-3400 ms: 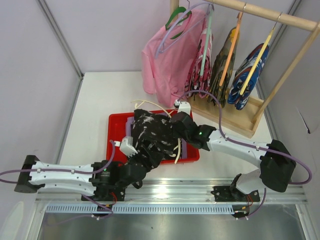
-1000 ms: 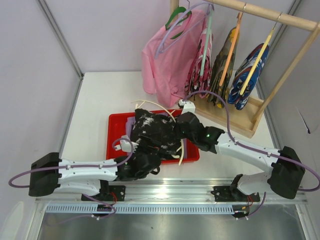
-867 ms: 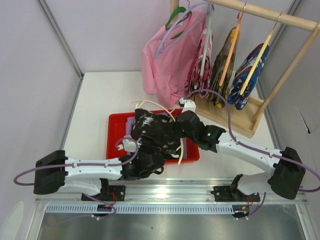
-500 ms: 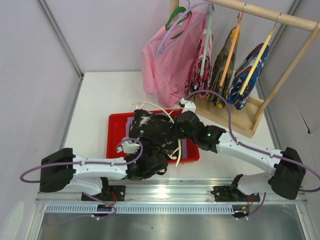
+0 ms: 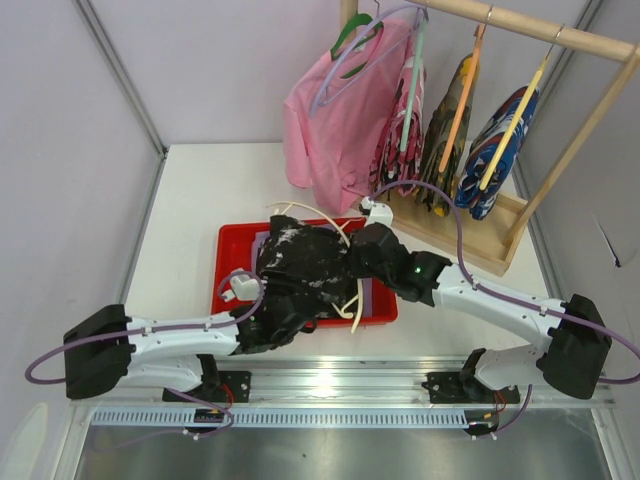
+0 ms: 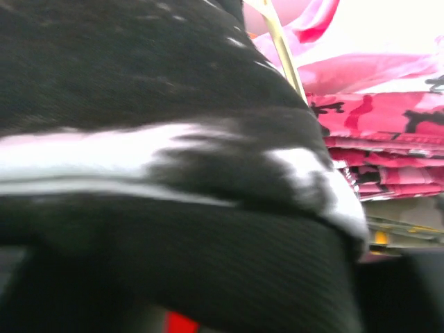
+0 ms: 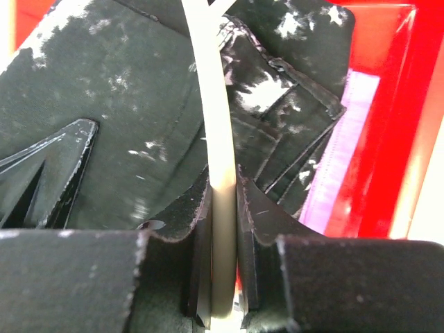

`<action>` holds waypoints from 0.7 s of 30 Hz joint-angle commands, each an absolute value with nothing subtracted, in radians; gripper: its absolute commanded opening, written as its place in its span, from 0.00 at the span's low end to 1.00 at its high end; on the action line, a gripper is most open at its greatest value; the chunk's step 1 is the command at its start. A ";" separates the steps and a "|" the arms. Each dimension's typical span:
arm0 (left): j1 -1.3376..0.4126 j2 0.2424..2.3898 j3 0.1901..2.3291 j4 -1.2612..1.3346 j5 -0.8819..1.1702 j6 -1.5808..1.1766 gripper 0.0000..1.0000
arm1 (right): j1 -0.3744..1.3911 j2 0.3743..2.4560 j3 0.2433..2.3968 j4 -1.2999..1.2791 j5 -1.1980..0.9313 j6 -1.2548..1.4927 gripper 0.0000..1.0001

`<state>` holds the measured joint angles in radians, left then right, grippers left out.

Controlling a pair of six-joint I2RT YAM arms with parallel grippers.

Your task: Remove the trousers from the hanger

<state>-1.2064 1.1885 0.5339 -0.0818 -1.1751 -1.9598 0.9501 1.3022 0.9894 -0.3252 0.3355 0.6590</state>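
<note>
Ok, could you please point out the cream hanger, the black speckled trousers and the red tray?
cream hanger [image 7: 220,139], right wrist view, on its straight bar.
black speckled trousers [image 5: 300,268], top external view, on the middle of the heap.
red tray [image 5: 228,255], top external view, on its bare left side.

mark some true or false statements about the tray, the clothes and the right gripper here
1. The right gripper is shut on the cream hanger. True.
2. The black speckled trousers lie on the bare table, outside the tray. False: they are bunched up inside the red tray.
3. The pink shirt hangs on the wooden rack. True.
4. The lavender trousers are spread over the black pair. False: they lie underneath, with only an edge showing beside the black cloth.
</note>
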 commanded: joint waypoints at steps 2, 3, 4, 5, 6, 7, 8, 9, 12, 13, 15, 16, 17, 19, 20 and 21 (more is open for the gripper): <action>-1.137 1.111 0.465 0.192 -1.114 -1.879 0.35 | 0.960 1.256 1.023 -0.282 0.406 0.640 0.00; -1.137 1.098 0.471 0.170 -1.111 -1.881 0.27 | 0.957 1.250 1.022 -0.285 0.422 0.634 0.00; -1.137 1.086 0.479 0.160 -1.109 -1.878 0.19 | 0.956 1.246 1.022 -0.288 0.434 0.618 0.00; -1.135 1.060 0.476 0.164 -1.108 -1.846 0.04 | 0.953 1.247 1.028 -0.302 0.446 0.612 0.00; -1.137 1.048 0.474 0.167 -1.108 -1.838 0.00 | 0.942 1.250 1.034 -0.314 0.452 0.611 0.00; -1.135 1.033 0.471 0.170 -1.106 -1.819 0.00 | 0.940 1.258 1.040 -0.340 0.460 0.598 0.00; -1.135 1.008 0.468 0.178 -1.108 -1.806 0.00 | 0.939 1.261 1.051 -0.351 0.472 0.597 0.00; -1.135 0.996 0.465 0.184 -1.104 -1.798 0.00 | 0.937 1.267 1.052 -0.359 0.494 0.592 0.00; -1.135 0.933 0.449 0.212 -1.091 -1.747 0.00 | 0.936 1.293 1.034 -0.365 0.520 0.592 0.00; -1.135 0.917 0.449 0.204 -1.085 -1.723 0.00 | 0.930 1.302 1.029 -0.368 0.523 0.600 0.00; -1.137 0.876 0.457 0.172 -1.075 -1.718 0.00 | 0.925 1.336 1.019 -0.376 0.523 0.615 0.00; -1.137 0.861 0.460 0.137 -1.074 -1.724 0.00 | 0.925 1.345 1.012 -0.373 0.525 0.620 0.00; -1.135 0.847 0.454 0.127 -1.074 -1.730 0.00 | 0.925 1.356 1.009 -0.371 0.528 0.623 0.00; -1.135 0.801 0.434 0.123 -1.075 -1.732 0.00 | 0.925 1.382 1.002 -0.376 0.535 0.630 0.00; -1.135 0.787 0.431 0.114 -1.077 -1.733 0.00 | 0.923 1.387 1.002 -0.379 0.543 0.634 0.00; -1.135 0.773 0.428 0.106 -1.081 -1.735 0.00 | 0.925 1.385 0.997 -0.382 0.551 0.634 0.00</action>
